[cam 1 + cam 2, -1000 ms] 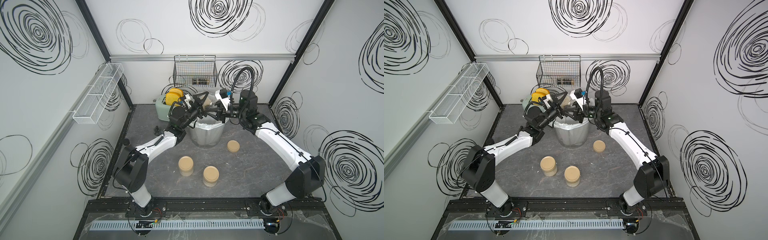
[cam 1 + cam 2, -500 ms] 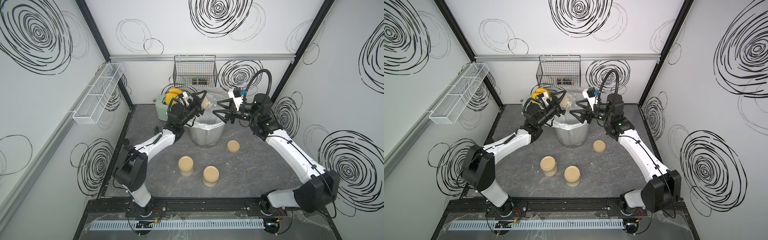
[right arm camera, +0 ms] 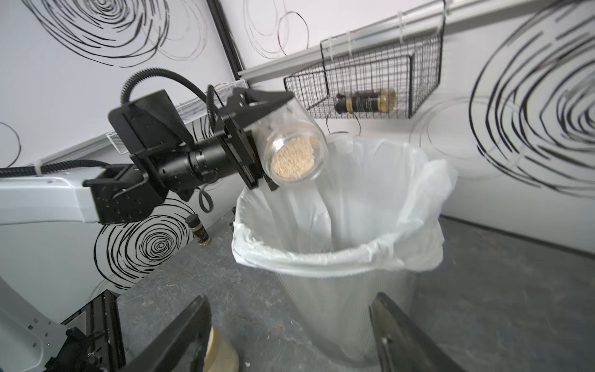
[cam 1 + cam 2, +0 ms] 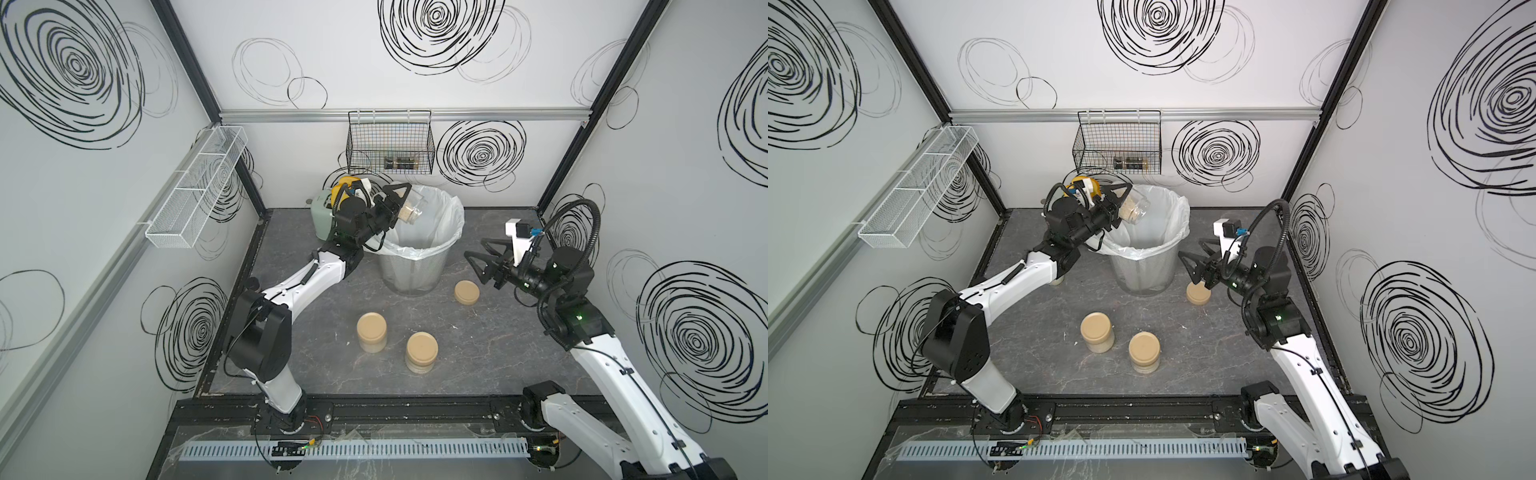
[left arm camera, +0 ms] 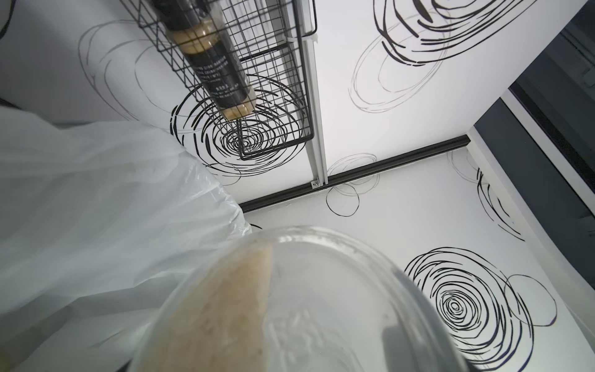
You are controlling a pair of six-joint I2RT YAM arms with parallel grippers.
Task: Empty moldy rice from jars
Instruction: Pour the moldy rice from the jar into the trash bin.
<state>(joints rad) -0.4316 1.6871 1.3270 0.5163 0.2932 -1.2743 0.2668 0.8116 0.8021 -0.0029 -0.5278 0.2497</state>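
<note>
A two-armed robot cell is shown from above: a grey table [image 4: 478, 345] walled on three sides.

The task is judged to be at its first pour, with no jar emptied yet. An open jar [image 4: 411, 211] is clamped between the jaws of the left gripper [image 4: 398, 206]. It is held tilted, mouth turned to the right and slightly down, over the far left part of a mesh bin [image 4: 415, 272] lined with a white bag [image 4: 454, 216]. The moldy rice [image 3: 292, 157] is seen as a beige mass inside that jar; no falling stream can be made out. A tan lid [image 4: 466, 292] lies flat on the table just right of the bin.

Two more jars stand upright with lids on near the middle of the table: the left closed jar [image 4: 371, 332] and the right closed jar [image 4: 422, 352], the latter slightly nearer. Both are left to be opened and emptied.

The right gripper [image 4: 478, 254] is held over the loose lid with its jaws spread wide and nothing between them, apart from the bin.

As for room, the bag's loose edge stands up close to the jar mouth and could be caught. A wire basket [image 4: 390, 141] holding a dark bottle [image 4: 401, 163] hangs on the far wall above the bin, so lift is limited there. A small dark shaker [image 3: 200, 232] stands by the left wall. Bare table is left open at the near right and between the closed jars and the bin.
</note>
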